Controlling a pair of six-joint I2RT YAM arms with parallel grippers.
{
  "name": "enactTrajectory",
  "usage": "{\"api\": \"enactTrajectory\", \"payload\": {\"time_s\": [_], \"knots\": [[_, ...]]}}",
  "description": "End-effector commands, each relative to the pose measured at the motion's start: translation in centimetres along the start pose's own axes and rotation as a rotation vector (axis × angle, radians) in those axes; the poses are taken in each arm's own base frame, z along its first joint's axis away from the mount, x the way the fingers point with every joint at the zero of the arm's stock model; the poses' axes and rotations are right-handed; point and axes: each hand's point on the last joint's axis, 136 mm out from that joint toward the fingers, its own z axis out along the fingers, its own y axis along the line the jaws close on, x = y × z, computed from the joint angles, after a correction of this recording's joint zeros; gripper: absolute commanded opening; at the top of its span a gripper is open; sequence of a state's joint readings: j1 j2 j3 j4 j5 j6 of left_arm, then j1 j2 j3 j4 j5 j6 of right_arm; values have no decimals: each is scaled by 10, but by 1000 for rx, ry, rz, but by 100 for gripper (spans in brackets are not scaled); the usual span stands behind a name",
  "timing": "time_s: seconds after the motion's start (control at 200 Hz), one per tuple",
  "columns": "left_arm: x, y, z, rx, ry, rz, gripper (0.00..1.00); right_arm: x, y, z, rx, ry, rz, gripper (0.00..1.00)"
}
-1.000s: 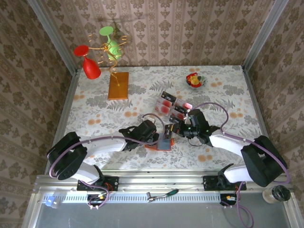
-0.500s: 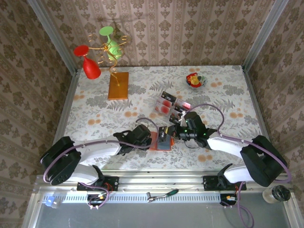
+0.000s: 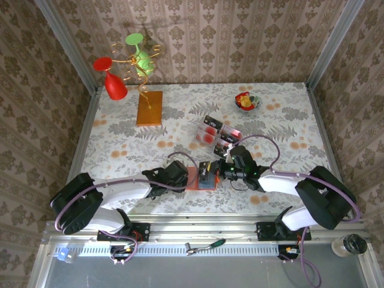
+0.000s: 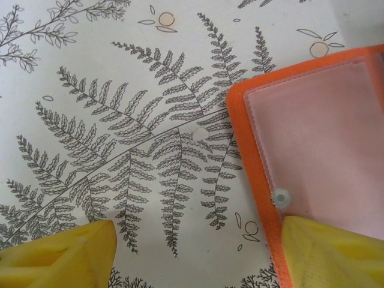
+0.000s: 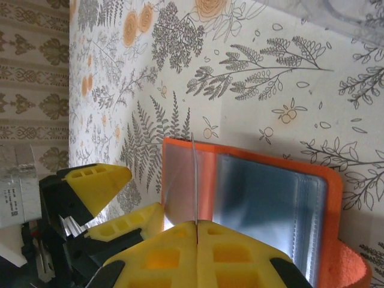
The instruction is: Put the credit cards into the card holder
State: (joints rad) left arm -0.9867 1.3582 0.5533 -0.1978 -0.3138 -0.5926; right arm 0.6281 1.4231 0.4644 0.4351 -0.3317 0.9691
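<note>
**One card is ready to go in**

The orange card holder [image 5: 270,198] lies open on the desk [image 3: 120,144], low in the middle of the top view. Its grey-blue inside faces up. Just over it, a card [image 3: 206,168] is held at a tilt, its black face showing from above.

The right arm's jaws are clamped on that card. At the bottom of the right wrist view, the two yellow fingers [image 5: 240,252] press together with the card between them.

The left arm's jaws are apart. One left finger [image 4: 336,252] sits on the holder's corner, at the lower right of the left wrist view. The other is at the lower left, over bare desk.

More cards [image 3: 210,123] wait in a clear tray [image 3: 231,133], a little higher in the top view.

What could go wrong? The card is thin and the pocket looks tight. If the card comes down a bit off, it may bump the pocket's lip and bend, or slip in the jaws. Only one finger pins the holder, so a push from the card could make it slide or fold shut.
</note>
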Motion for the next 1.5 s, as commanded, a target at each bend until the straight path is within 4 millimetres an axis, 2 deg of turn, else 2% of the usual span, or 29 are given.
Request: {"api": "enactTrajectory", "payload": {"time_s": [0.0, 0.65, 1.495], "knots": [[4, 9, 1, -36, 2, -27, 74, -6, -2, 2, 3, -53, -24, 0], [6, 8, 3, -39, 13, -26, 74, -6, -6, 20, 12, -60, -24, 0], [2, 4, 4, -29, 11, -21, 73, 15, -15, 29, 24, 4, -17, 0]]}}
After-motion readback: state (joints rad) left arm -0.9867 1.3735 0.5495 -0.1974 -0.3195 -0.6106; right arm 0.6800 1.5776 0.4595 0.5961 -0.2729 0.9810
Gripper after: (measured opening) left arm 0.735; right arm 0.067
